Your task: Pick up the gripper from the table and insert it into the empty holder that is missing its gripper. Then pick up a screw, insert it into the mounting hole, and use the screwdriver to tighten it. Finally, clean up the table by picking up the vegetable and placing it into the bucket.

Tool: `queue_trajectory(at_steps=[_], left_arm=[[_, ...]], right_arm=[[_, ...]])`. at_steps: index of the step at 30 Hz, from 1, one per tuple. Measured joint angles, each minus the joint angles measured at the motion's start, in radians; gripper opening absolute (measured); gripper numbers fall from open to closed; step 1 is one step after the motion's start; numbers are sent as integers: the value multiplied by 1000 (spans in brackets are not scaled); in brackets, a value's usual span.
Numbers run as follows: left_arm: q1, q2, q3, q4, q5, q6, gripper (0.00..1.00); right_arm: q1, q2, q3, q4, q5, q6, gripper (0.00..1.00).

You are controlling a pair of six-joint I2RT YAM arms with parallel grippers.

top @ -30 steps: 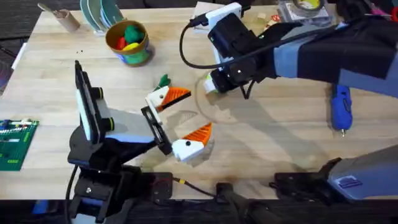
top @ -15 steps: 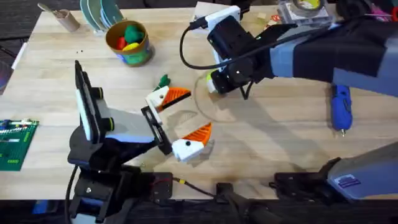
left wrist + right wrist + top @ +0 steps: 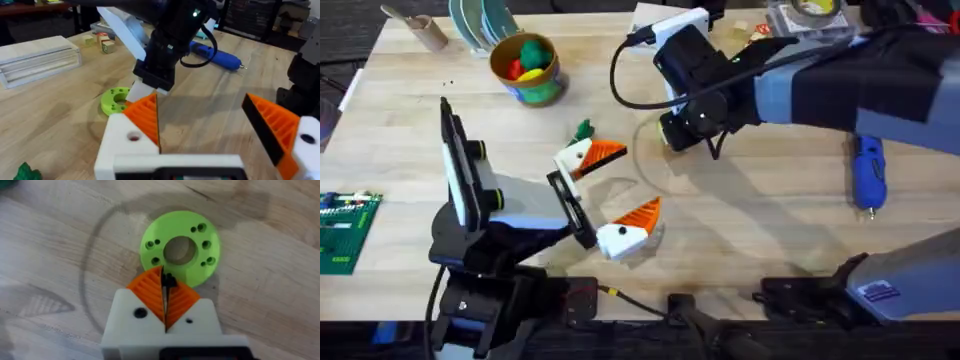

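Over the last second our right gripper point(image 3: 672, 135) has crept a little toward 3 o'clock and now covers the lime disc point(image 3: 180, 247). Its fingers are pressed together on a small dark piece, which we take for the screw point(image 3: 169, 281), held just above the disc's rim. We judge the screw step is under way, with seating it in a hole next. Our left gripper point(image 3: 202, 112) has not moved, its fingers wide apart. The screwdriver point(image 3: 867, 172) lies untouched at 3 o'clock on the desk point(image 3: 770, 230). The vegetable point(image 3: 583, 130) sits at 9 o'clock of the disc, and the bucket point(image 3: 525, 65) is at 11 o'clock.
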Motion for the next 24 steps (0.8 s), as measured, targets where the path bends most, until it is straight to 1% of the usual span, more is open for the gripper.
queue_trajectory(at_steps=[6,11,18,22,23,24], left_arm=[[0,0,0,-1,0,0,992],[0,0,0,-1,0,0,992],[0,0,0,-1,3,0,993],[0,0,0,-1,4,0,993],[0,0,0,-2,8,0,993],[0,0,0,-2,8,0,993]], right_arm=[[0,0,3,-6,6,0,8],[1,0,74,-103,42,-9,8],[1,-1,231,-222,46,-47,8],[1,-1,329,-292,-15,-93,8],[1,-2,406,-351,-58,-120,8],[2,-2,431,-375,-69,-130,8]])
